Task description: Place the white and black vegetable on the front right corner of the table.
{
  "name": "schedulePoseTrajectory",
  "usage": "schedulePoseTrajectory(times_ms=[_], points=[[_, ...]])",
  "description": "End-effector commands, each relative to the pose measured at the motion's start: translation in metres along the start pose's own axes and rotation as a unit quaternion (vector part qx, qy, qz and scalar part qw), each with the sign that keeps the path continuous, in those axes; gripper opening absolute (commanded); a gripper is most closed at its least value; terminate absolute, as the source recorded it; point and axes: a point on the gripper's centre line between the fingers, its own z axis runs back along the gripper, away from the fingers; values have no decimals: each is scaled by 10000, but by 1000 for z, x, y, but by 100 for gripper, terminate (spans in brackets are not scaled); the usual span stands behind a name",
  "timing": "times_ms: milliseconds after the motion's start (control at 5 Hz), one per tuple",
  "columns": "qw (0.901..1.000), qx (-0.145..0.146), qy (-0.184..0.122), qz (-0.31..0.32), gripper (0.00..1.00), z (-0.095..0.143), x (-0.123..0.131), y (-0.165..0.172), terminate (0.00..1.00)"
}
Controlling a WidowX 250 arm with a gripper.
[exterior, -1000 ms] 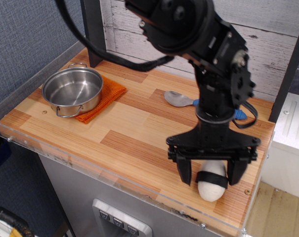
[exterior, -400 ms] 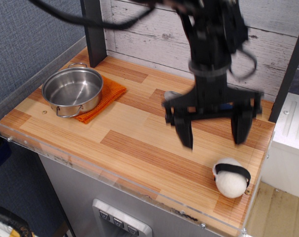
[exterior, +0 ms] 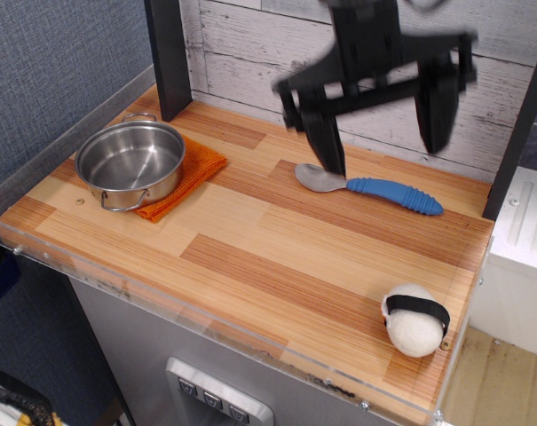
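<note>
End effector (exterior: 380,124) hangs high above the back of the bench (exterior: 250,240), both black fingers (exterior: 324,133) spread wide apart, nothing between them. Slight motion blur on the fingers.

White and black vegetable (exterior: 415,319) lies on the bench well below and slightly right of the end effector, at the front right corner, close to the clear rim. Black band runs across its upper side. It is clear of both fingers, no contact.

Blue-handled spoon (exterior: 372,185) lies directly beneath the end effector, grey bowl under the left finger tip in this view, handle pointing right.

Steel pot (exterior: 130,163) sits far to the left of the end effector, on an orange cloth (exterior: 197,169) that shows along the pot's right side. Pot interior appears empty.

Dark post (exterior: 169,58) stands left of the end effector at the back edge of the bench.
</note>
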Motion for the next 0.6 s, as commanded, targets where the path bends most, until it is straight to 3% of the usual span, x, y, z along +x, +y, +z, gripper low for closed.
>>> schedulePoseTrajectory(times_ms=[0,200,400], points=[[9968,-214,-629,453,100,64,23,24,0],[9968,-214,-629,453,100,64,23,24,0],[9968,-214,-629,453,100,64,23,24,100]])
